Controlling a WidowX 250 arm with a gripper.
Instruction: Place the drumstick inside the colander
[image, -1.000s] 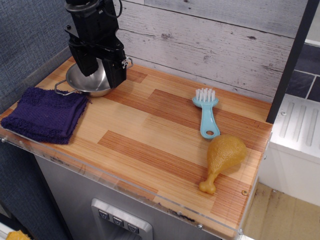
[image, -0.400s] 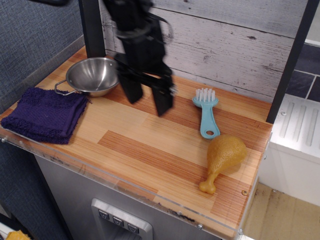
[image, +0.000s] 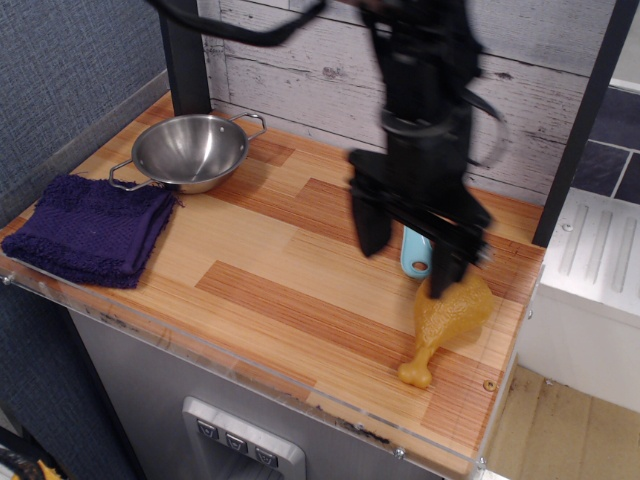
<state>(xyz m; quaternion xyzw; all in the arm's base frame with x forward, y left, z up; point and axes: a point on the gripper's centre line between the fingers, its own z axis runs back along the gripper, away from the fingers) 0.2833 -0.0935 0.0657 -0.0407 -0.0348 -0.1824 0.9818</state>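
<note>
Wooden counter (image: 280, 270): your gripper (image: 410, 240) hangs with fingers wide (blurred) just above the drumstick (image: 448, 320); colander (image: 190, 150) sits well apart, far left.

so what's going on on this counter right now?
The black robot gripper hangs open over the right side of the wooden counter, just above the glossy golden-brown toy drumstick, which lies untouched. It partly hides the light blue brush. The shiny steel colander sits empty at the back left, beside a folded dark purple cloth.
</note>
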